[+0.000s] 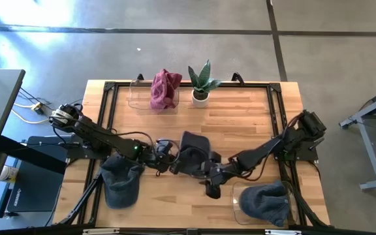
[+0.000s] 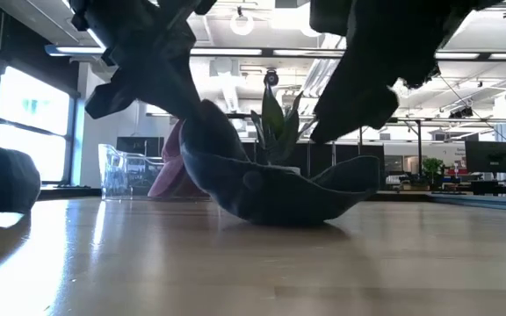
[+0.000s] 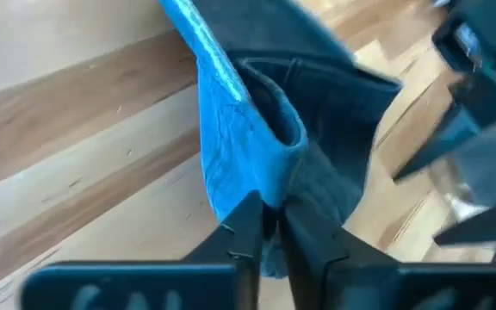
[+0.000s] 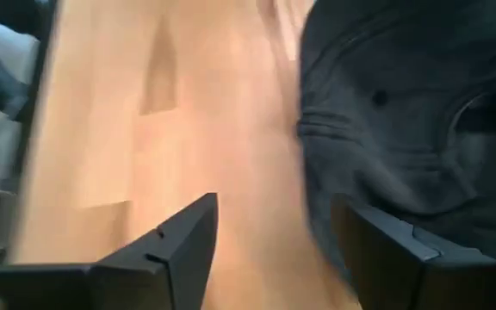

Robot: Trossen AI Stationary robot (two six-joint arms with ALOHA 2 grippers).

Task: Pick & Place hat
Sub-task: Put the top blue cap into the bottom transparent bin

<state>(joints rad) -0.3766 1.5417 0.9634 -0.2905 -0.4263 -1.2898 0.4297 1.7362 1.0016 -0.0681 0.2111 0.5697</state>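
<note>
A dark hat (image 1: 191, 151) lies at the table's middle, between my two grippers. In the low view its middle (image 2: 279, 215) rests on the wood and both ends curl upward. My left gripper (image 3: 269, 232), coming from the table's left (image 1: 168, 158), is shut on the hat's rim. My right gripper (image 4: 274, 250) stands open at the hat's near right side (image 1: 204, 168). The hat's cloth (image 4: 403, 112) lies just past one of its fingers, and nothing is between them. My left gripper pinches the hat's rim edge (image 3: 265, 194) between its two fingers, which slant down from the table's left. The cloth there looks folded over. The held end (image 2: 205, 123) is raised, while the hat's middle stays on the table.
Another dark hat (image 1: 119, 181) lies on the table at the near left. A third one sits in a clear container (image 1: 266, 202) at the near right. At the far edge stand a clear container with a maroon hat (image 1: 164, 89) and a potted plant (image 1: 201, 83).
</note>
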